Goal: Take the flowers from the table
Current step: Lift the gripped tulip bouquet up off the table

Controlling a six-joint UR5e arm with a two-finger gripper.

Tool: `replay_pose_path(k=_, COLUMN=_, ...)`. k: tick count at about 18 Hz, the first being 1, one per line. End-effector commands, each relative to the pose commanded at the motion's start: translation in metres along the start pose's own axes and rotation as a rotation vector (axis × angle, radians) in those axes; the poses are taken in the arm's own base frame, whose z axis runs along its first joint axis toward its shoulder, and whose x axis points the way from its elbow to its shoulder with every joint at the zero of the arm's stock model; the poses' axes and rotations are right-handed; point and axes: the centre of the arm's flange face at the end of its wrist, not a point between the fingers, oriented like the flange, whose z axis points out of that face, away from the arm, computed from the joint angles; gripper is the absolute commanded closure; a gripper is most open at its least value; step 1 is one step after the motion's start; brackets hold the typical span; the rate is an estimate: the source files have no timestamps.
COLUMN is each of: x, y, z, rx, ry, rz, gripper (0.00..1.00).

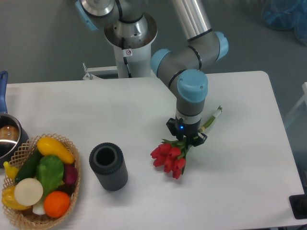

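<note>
Flowers [169, 156], a bunch of red tulips, sit right of the dark cylindrical vase [108, 166], their pale stems running up under the gripper [186, 138]. The gripper appears clamped around the leafy stems. Judging by this, the grasp is made; whether the blooms have cleared the white table [115, 112] is unclear.

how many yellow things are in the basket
3 visible. One yellow squash lies at the top of the basket, two yellow pieces sit at its left edge, one partly under the white onion. More may be hidden beneath.
</note>
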Motion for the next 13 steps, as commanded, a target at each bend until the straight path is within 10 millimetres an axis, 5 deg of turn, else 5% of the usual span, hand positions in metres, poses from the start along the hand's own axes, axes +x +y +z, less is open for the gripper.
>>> replay_pose_path(k=9, x=-0.059, y=0.003, z=-0.063, rx=-0.029, ry=0.024, rz=-0.045, gripper=1.0)
replay_pose_path(k=13, x=-0.072, y=0.0, z=-0.075, rx=-0.07, ry=0.063, rz=-0.047, gripper=1.0)
